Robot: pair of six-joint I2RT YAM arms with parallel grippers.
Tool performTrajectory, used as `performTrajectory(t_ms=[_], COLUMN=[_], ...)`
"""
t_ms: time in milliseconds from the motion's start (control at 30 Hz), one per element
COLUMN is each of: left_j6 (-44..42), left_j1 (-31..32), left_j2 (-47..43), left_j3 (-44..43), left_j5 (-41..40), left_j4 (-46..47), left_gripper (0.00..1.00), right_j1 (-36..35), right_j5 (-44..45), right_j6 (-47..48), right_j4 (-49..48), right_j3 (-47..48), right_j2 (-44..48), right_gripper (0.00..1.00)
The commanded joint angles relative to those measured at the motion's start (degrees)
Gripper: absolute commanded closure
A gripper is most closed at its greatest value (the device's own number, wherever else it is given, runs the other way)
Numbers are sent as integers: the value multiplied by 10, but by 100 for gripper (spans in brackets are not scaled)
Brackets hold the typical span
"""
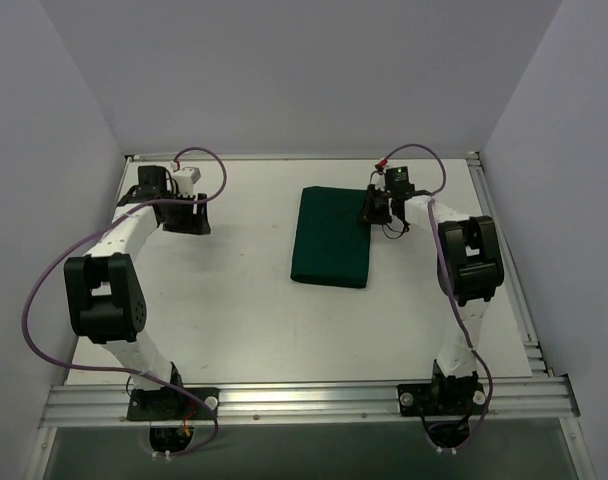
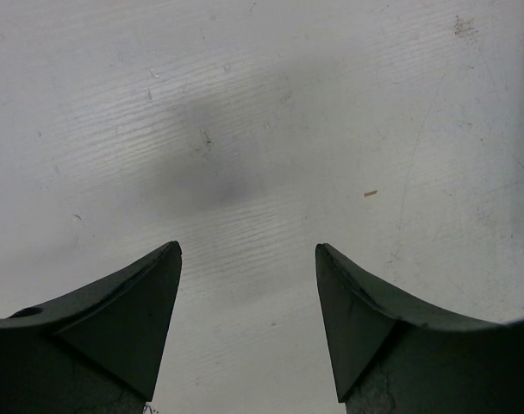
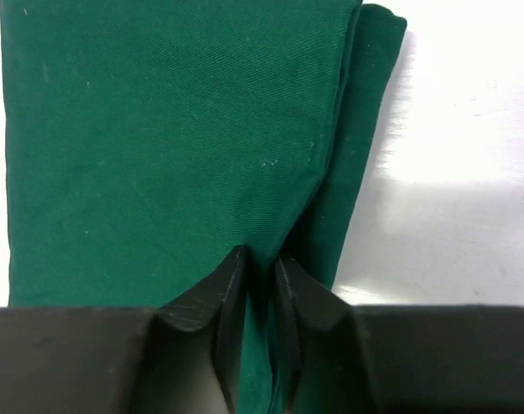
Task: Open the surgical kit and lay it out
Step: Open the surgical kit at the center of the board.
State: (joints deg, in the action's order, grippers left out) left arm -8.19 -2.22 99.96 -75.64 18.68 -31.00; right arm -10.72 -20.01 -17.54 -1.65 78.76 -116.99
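Lying folded on the table [image 1: 244, 320], right of middle, the surgical kit [image 1: 331, 237] runs its long axis near-to-far. At its right long edge, toward the far end, we see the right gripper [image 3: 260, 263], the nearer one, jaws narrow, pinching a fold of the green cloth. The left gripper [image 2: 249, 250] hangs wide open, well apart leftward.

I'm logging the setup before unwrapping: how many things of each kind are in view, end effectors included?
dark green drape, folded: 1
End effectors: 2 (left end effector open, right end effector pinching a fold of the drape)
Total: 3
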Motion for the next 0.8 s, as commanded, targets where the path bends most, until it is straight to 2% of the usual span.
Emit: performTrajectory(t_ms=[0,100,300,500,767], left_j6=[-7,-7,-9,-10,-17], left_j1=[3,2,2,2,-16], left_j2=[-9,-11,-16,-17,-28], left_j3=[-2,-2,-8,-12,-27], left_j5=[5,6,3,2,-5], left_j4=[18,17,16,9,0], left_gripper=[27,27,27,27,27], right_j1=[-7,-13,-77,-126,-203], right_j5=[-24,-24,-1,4,2], right_j6=[-11,-19,-35,-98,-205], right_j4=[-4,-1,6,-48,-152], right_j3=[22,30,84,126,194], right_j2=[-4,-3,11,-12,-98], right_gripper=[93,100,100,100,100])
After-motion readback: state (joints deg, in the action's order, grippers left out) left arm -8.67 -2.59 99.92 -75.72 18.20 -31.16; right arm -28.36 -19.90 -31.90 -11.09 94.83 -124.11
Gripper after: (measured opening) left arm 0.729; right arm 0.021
